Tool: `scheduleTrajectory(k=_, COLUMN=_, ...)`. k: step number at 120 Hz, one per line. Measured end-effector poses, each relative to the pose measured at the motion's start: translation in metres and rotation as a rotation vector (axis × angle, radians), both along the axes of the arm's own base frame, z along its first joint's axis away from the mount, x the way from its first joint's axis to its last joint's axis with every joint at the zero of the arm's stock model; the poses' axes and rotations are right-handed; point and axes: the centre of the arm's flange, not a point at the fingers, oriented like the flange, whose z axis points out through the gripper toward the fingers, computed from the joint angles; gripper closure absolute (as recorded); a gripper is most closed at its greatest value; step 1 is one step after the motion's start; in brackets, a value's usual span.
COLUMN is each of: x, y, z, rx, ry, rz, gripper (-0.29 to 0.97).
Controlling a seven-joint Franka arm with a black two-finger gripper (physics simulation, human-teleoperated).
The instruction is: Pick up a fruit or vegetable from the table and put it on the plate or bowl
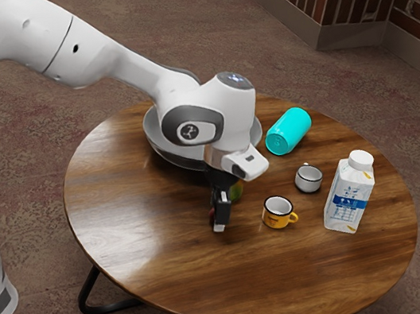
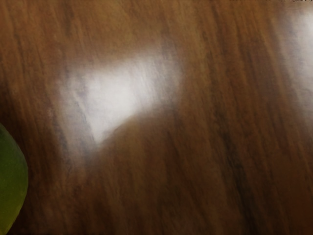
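A green fruit (image 1: 237,192) lies on the round wooden table (image 1: 139,217), just in front of a grey plate (image 1: 155,138) that my arm largely covers. My black gripper (image 1: 220,218) points down at the tabletop, close beside the fruit on the side toward the exterior view's left. Nothing is visibly held. In the wrist view the green fruit (image 2: 10,183) shows as a blurred curved edge beside bare glossy wood (image 2: 195,147) under my hand.
A yellow mug (image 1: 278,212) stands close to the gripper on the exterior view's right. Beyond it are a small grey-white mug (image 1: 308,178), a teal cup (image 1: 288,130) lying on its side and a white carton (image 1: 348,193).
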Motion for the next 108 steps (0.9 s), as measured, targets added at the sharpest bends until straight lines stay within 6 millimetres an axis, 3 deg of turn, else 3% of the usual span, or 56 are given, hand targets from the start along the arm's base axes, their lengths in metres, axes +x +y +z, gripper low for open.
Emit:
scheduleTrajectory(k=14, x=0.002, y=0.002, z=0.002, rx=0.003, ry=-0.006, rz=0.006, gripper=0.22)
scheduleTrajectory(k=60, x=0.001, y=-0.012, z=0.004, rx=0.002, ry=-0.008, rz=-0.021, gripper=0.26)
scheduleTrajectory(k=108, x=0.001, y=-0.003, z=0.004, rx=0.015, ry=-0.002, rz=-0.014, gripper=0.35)
